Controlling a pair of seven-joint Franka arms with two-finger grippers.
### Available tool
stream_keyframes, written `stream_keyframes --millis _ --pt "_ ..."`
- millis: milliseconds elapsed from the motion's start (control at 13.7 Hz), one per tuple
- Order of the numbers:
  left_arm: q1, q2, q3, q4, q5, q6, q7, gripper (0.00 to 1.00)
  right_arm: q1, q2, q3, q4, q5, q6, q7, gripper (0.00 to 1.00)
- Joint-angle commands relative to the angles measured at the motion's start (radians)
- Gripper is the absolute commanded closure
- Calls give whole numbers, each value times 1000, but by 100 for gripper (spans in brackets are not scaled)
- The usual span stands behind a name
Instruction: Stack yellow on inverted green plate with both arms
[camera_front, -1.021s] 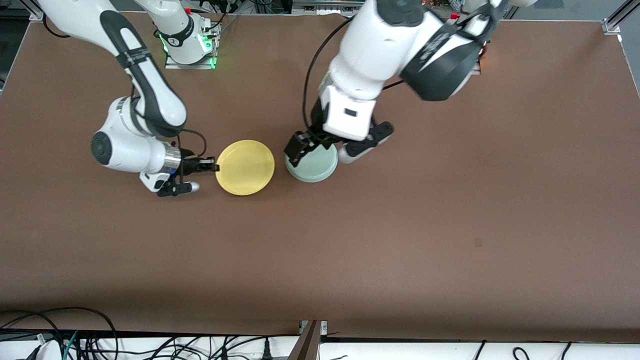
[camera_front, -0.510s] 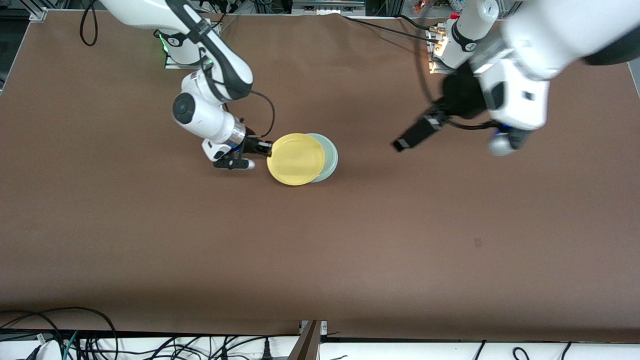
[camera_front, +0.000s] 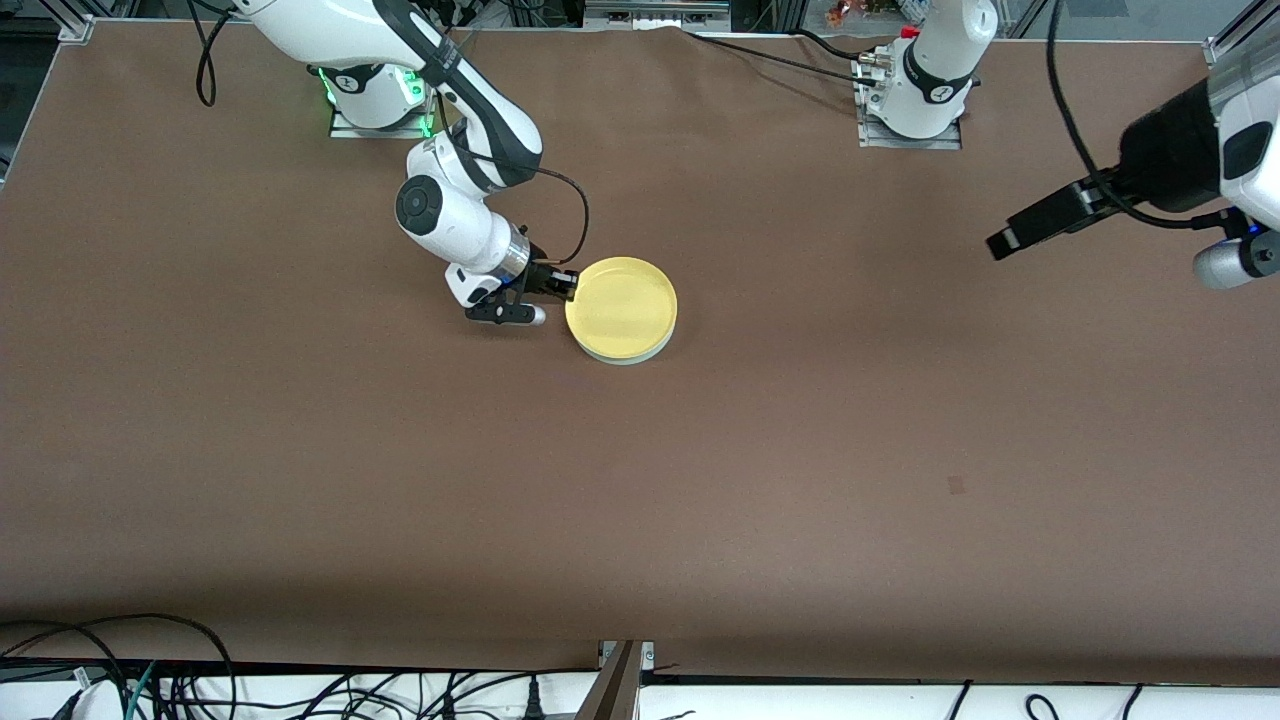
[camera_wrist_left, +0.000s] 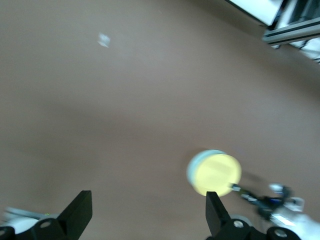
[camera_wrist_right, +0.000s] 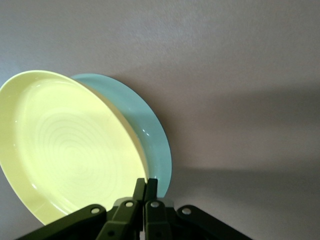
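Note:
The yellow plate (camera_front: 621, 306) sits right way up over the green plate (camera_front: 628, 362), covering it but for a thin pale rim on the side nearer the front camera. My right gripper (camera_front: 570, 287) is shut on the yellow plate's rim at the side toward the right arm's end. In the right wrist view the fingers (camera_wrist_right: 145, 187) pinch the yellow plate (camera_wrist_right: 70, 150), and the green plate (camera_wrist_right: 150, 130) shows just under it. My left gripper (camera_front: 1003, 243) hangs open and empty over the left arm's end of the table. The left wrist view shows its gripper (camera_wrist_left: 148, 217) wide open, with the yellow plate (camera_wrist_left: 216, 173) far off.
The brown table (camera_front: 700, 480) bears only the two plates. The arms' bases (camera_front: 915, 95) stand along the edge farthest from the front camera. Cables (camera_front: 150, 680) lie off the table's nearest edge.
My right gripper carried the yellow plate from beside the green plate to over it. My left gripper left the green plate and swung up and away to its own end of the table.

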Motion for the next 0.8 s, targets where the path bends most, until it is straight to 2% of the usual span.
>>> stream_keyframes --millis 0,146,365,510,729 --pt "-1 -56 -11 -47 152 -35 144 0 11 18 -5 -15 18 44 4 100" --pt "1 -74 -6 -76 196 -38 192 0 14 29 -3 -21 18 62 4 100" --pt "28 -117 -8 -176 202 -15 203 0 17 27 -3 -23 18 65 -1 100" --pt "47 -140 -9 -242 202 32 206 0 19 24 -3 -24 17 65 -7 100" --pt "106 -142 -9 -315 200 116 326 0 19 18 -3 -26 17 64 -17 100"
